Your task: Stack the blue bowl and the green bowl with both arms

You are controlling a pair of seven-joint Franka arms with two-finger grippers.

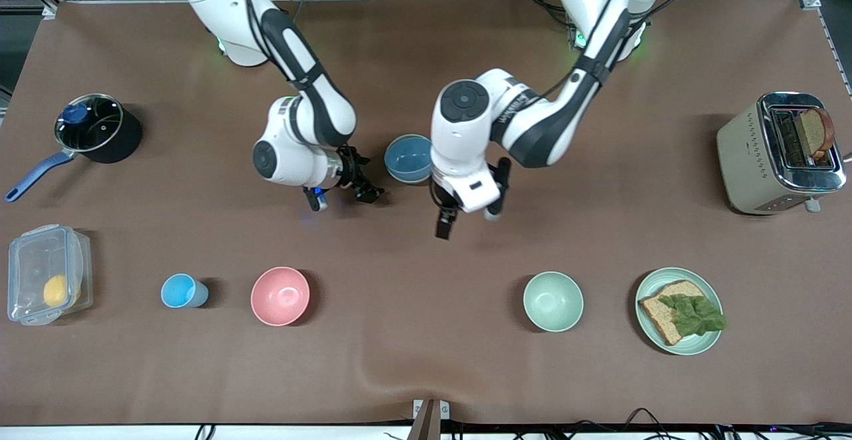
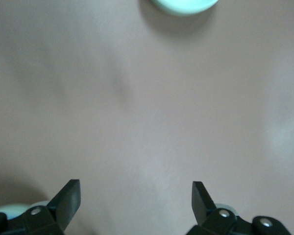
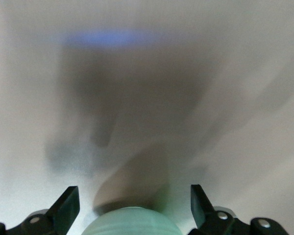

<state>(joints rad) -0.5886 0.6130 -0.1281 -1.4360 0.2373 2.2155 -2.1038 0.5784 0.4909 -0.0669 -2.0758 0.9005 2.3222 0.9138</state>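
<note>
The blue bowl [image 1: 408, 158] stands upright mid-table, between the two hands. A paler rim runs round it. In the right wrist view a dull green rounded bowl wall [image 3: 132, 223] shows low between the fingers, touching neither. It looks like the blue bowl. My right gripper [image 1: 365, 184] [image 3: 134, 200] is open and empty beside this bowl, toward the right arm's end. My left gripper [image 1: 468, 219] [image 2: 136, 196] is open and empty over bare table beside the bowl.
A mint-green bowl [image 1: 552, 301] [image 2: 183, 4], a pink bowl [image 1: 280, 295] and a light-blue cup [image 1: 181, 291] stand nearer the front camera. A plate [image 1: 712, 340] holds bread and lettuce. There is also a toaster [image 1: 775, 154], a lidded pot [image 1: 100, 127] and a plastic box [image 1: 46, 273].
</note>
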